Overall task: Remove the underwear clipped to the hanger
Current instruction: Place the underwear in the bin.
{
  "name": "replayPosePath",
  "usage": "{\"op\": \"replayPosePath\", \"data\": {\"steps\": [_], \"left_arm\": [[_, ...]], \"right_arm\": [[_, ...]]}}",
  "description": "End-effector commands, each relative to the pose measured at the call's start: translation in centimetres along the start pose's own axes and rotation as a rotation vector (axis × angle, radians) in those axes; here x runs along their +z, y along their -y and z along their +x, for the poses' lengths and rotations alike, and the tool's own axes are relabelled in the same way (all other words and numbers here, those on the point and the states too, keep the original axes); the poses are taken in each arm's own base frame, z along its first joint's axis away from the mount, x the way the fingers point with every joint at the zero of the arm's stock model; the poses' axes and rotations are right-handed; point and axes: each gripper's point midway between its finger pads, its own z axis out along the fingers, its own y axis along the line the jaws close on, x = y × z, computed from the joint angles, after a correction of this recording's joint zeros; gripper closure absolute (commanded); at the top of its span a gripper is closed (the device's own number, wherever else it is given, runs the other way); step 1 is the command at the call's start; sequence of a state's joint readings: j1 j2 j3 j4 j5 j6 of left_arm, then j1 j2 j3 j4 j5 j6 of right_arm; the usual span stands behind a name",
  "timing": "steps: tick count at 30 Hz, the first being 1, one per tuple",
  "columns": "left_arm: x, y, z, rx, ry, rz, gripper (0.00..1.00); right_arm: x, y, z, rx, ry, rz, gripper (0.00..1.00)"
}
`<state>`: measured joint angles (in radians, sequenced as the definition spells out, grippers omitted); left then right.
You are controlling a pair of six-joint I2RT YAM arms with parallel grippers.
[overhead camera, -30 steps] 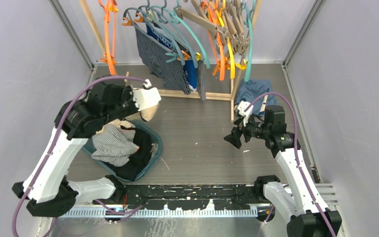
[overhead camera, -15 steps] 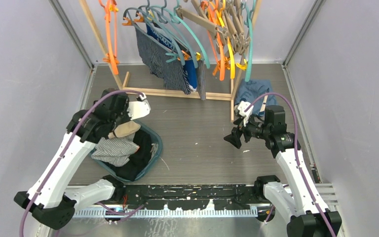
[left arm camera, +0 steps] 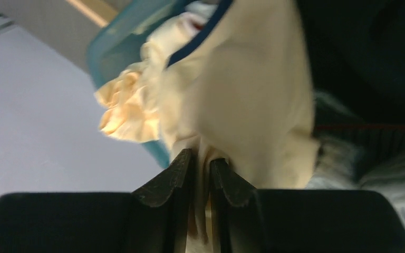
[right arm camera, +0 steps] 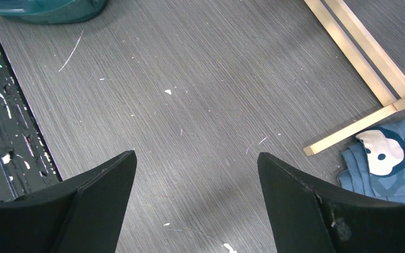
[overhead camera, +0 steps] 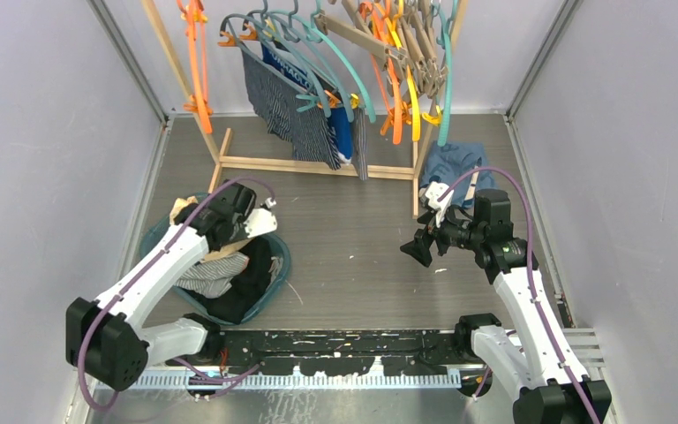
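The left gripper (left arm camera: 200, 158), fingers pinched nearly together on a fold of the soft beige navy-trimmed underwear (left arm camera: 242, 95), has it draping straight ahead into the teal plastic basket (left arm camera: 118, 45), while the right gripper (right arm camera: 196, 155) gapes wide, holding nothing.

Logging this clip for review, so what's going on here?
The left gripper pinches a beige fabric garment with navy trim at the teal plastic basket, which already holds other clothes. The right gripper hangs open and empty above the grey table. A navy pinstriped garment hangs on the wooden rack, not yet removed.
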<state>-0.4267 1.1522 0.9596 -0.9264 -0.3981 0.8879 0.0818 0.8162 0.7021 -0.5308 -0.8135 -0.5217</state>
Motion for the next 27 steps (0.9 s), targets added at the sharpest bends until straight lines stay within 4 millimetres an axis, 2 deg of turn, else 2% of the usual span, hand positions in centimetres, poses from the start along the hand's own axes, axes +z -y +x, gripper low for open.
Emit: {"op": "replayPosePath", "data": {"steps": [1,5,7,8,10,12,17,19,23,27], "left_arm": [[3.2,2.1,-1.3,-0.084,0.052,0.039,0.78],[5.1,4.1,-1.2,-0.124,0.043,0.094,0.75],[5.4,4.8,-1.4,-0.146,0.047,0.122,0.7],[5.4,5.0,-1.4,-0.153,0.047,0.129,0.65],[5.2,4.6,-1.4,-0.168,0.045,0.12,0.46],[4.3,3.7,-1.5,-0.18,0.055,0.098,0.37],[-0.7,1.7,-2.6,-0.221,0.186,0.093,0.08],[-3.3,1.5,-3.4,-0.236,0.276,0.125,0.01],[-8.7,2.4,-5.3,-0.234,0.46,0.252,0.02],[-14.3,1.6,-7.2,-0.251,0.622,0.321,0.02]], "right_arm": [[-0.1,0.2,-1.3,-0.054,0.046,0.002,0.09],[-0.1,0.2,-1.2,-0.052,0.043,0.0,0.09],[-0.1,0.2,-1.1,-0.052,0.043,-0.001,0.09],[-0.1,0.2,-1.2,-0.053,0.043,0.0,0.09],[-0.1,0.2,-1.1,-0.053,0.043,-0.001,0.09],[-0.1,0.2,-1.1,-0.053,0.042,-0.002,0.09],[0.0,0.2,-1.1,-0.05,0.041,-0.003,0.09],[0.0,0.2,-1.0,-0.049,0.039,-0.002,0.09],[0.1,0.3,-1.0,-0.047,0.038,-0.002,0.08],[0.2,0.4,-0.8,-0.042,0.033,-0.003,0.09]]}}
